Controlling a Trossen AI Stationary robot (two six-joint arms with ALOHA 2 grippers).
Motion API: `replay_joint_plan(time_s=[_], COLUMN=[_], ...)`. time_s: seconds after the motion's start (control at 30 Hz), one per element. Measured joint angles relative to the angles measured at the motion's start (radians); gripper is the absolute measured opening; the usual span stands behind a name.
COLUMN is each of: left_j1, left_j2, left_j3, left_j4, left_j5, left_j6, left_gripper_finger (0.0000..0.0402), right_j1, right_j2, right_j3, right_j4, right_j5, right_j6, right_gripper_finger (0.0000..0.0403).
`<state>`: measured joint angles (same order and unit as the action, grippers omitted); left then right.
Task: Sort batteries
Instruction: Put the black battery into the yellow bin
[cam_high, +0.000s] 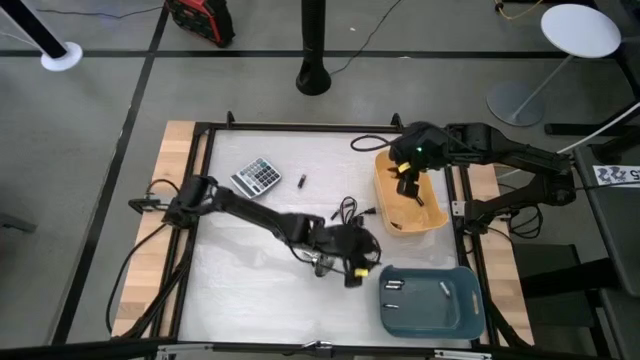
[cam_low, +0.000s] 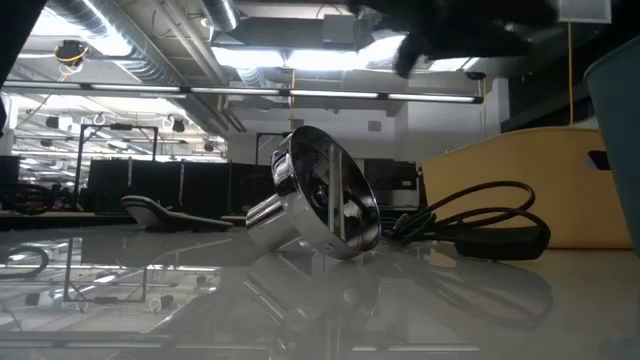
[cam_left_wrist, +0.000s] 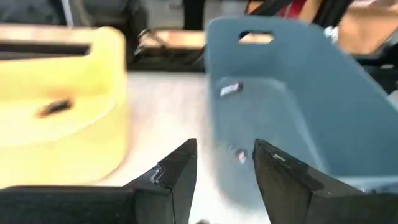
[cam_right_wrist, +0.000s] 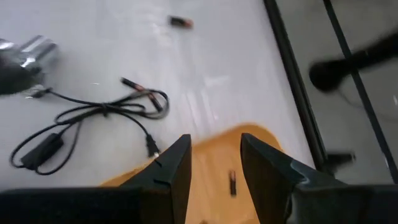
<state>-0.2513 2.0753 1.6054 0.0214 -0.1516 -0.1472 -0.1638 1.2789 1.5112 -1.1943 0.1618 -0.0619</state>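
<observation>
Left gripper (cam_high: 357, 272) sits spread just beside the blue bin (cam_high: 470, 318) — right gripper (cam_high: 405, 180) is spread too, over the yellow bin (cam_high: 432, 222) with two batteries (cam_right_wrist: 232, 184) inside.

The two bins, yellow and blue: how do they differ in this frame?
The yellow bin lies farther up the table's right side, under the right gripper; the blue bin sits at the near right corner, beside the left gripper. The yellow one looks narrower, the blue one wider. The blue bin holds a few small batteries; the yellow shows two dark batteries. Both are open-topped bins with handle cut-outs.
</observation>
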Motion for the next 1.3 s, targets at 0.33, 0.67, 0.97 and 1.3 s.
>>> replay_joint_plan(time_s=[0.33, 0.67, 0.97, 1.3], left_j1=[0.099, 0.188, 0.359, 0.624], left_j2=[-0.194, -0.233, -0.250, -0.255], left_j3=[0.000, -0.034, -0.243, -0.389], left_j4=[-0.605, -1.005, -1.033, -0.785], left_j5=[-0.022, -0.073, -0.099, 0.060], left_j6=[-0.236, -0.188, -0.081, 0.018], left_gripper_finger=[0.0127, 0.0120, 0.0117, 0.0116], right_j1=[0.000, 0.000, 0.000, 0.000], right_j2=[0.073, 0.259, 0.364, 0.503], right_j3=[0.000, 0.000, 0.000, 0.000], right_j4=[0.130, 0.200, 0.243, 0.282], right_j5=[-0.214, -0.298, -0.447, -0.443], right_j6=[-0.275, -0.332, -0.447, -0.520], right_gripper_finger=[0.0138, 0.0138, 0.0138, 0.0138])
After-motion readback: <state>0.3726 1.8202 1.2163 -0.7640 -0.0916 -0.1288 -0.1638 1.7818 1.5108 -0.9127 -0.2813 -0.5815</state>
